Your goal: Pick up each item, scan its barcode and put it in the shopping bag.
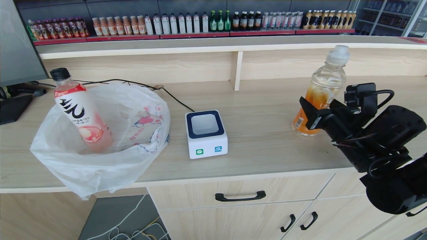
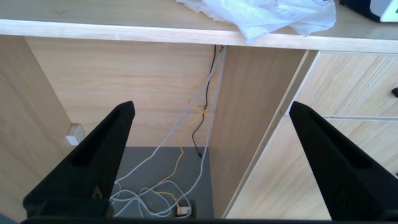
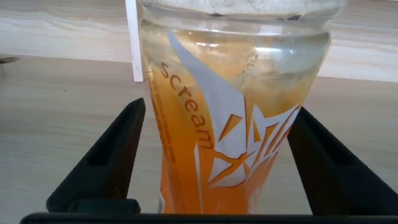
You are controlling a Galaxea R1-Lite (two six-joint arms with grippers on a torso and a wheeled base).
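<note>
Right gripper point(image 3: 217, 121), mid-right of frame, is partly open and closing astride the orange bottle point(image 1: 325, 90), gripping nothing; an off-centre close could tip the tall bottle on the worktop point(image 1: 260, 126).

shopping bag point(image 1: 140, 133) left, bottle point(image 1: 81, 110) in it | scanner point(image 1: 206, 133) centre | second bottle point(image 1: 325, 86) right

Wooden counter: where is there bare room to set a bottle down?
Bare wood between the white square scanner box and the orange-labelled clear bottle, and behind that box. Crowded at the white plastic bag holding the pink bottle.
</note>
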